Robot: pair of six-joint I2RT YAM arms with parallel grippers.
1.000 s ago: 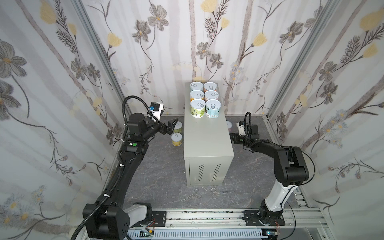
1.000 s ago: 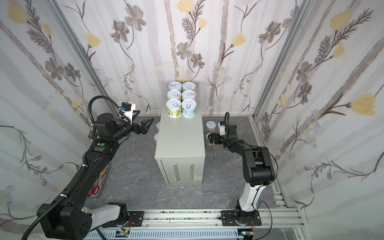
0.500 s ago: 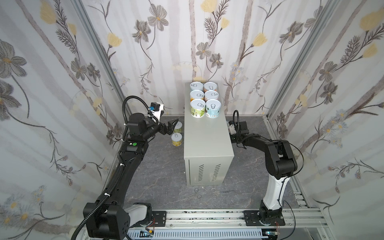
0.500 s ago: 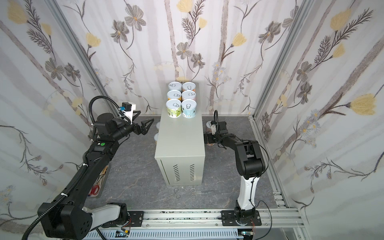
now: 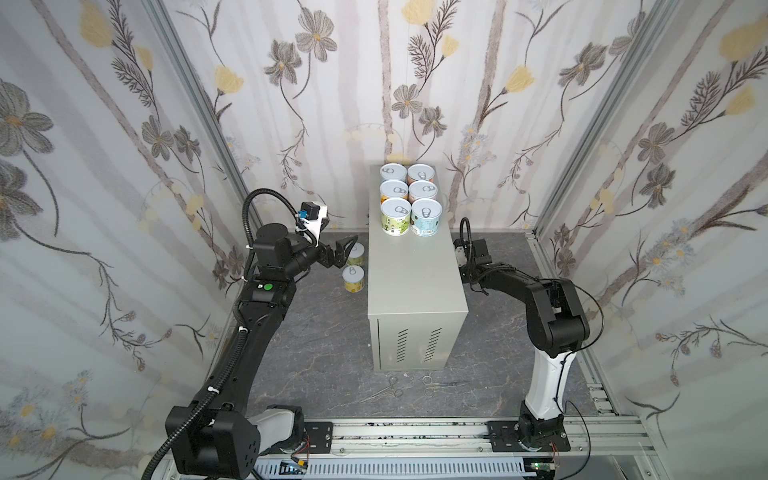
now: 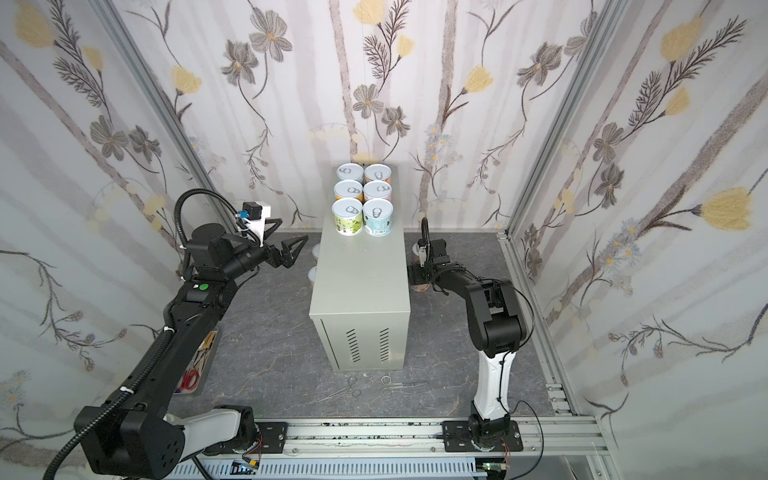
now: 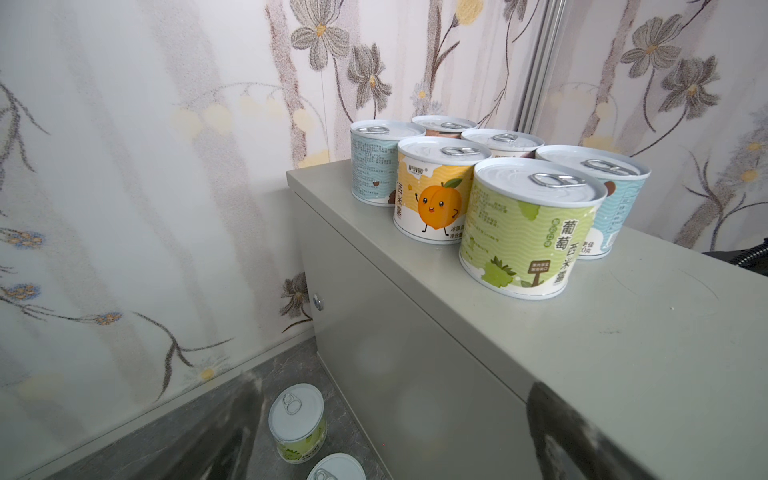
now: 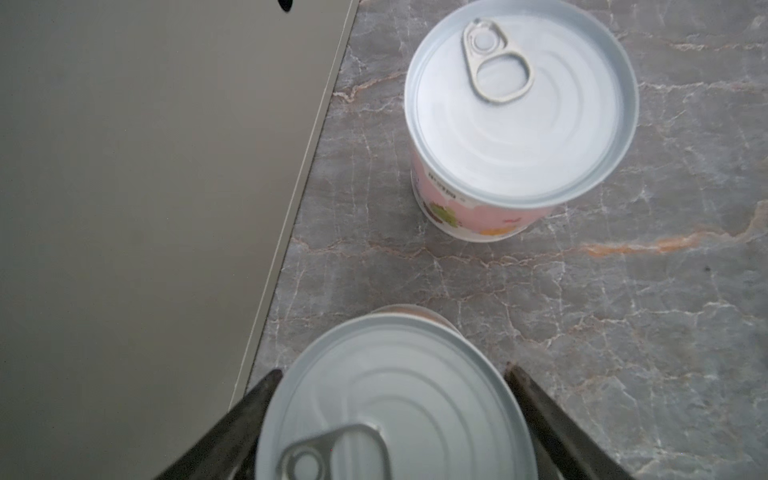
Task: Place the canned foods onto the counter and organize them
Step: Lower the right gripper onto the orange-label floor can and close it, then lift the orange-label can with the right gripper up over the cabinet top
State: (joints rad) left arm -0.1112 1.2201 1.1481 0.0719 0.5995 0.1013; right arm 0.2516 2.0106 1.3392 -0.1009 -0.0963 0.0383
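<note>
Grey sheet metal: counter point(image 5: 413, 282), upright on the marbled floor point(image 5: 324, 340) between the two arms, with vent slots on its near face.

Cans on counter: six, upright and lids up, in two files of three, packed close at the far end of the top.
- Nearest pair: green can point(image 5: 395, 224) on the left, blue can point(image 5: 425, 224) on the right.
- Behind the green can stands the peach can point(image 7: 432, 203), with a yellow label and an orange fruit figure.
- The far left can has a light blue label; the labels of the other two are mostly hidden.

Cans on floor, left of counter: two, upright, just beside its left wall.
- Lime can point(image 7: 297, 422), the farther one.
- Yellow can point(image 5: 353, 279), the nearer one.

Cans on floor, right of counter: two, upright.
- Pink can point(image 8: 519, 124), near the counter's right wall but clear of it.
- Near can point(image 8: 395, 399), beside that wall. Its lid is blurred and its label cannot be read.

Left gripper point(image 6: 296, 249): jaws spread wide and empty. It hangs in the air left of the counter, above the lime can, pointing toward the counter.

Right gripper point(image 8: 390, 370): low beside the counter's right wall. Its fingers point(image 8: 249, 411) straddle the near can, one on each side at the rim. They are drawn in close to its sides, but it cannot be told whether they press it.

Sundries:
- Forceps point(image 5: 386, 390) and scissors point(image 5: 440, 382) lie flat on the floor before the counter's vented face.
- Tray point(image 6: 195, 365) of hand tools, beside the left arm, shown in a top view.
</note>
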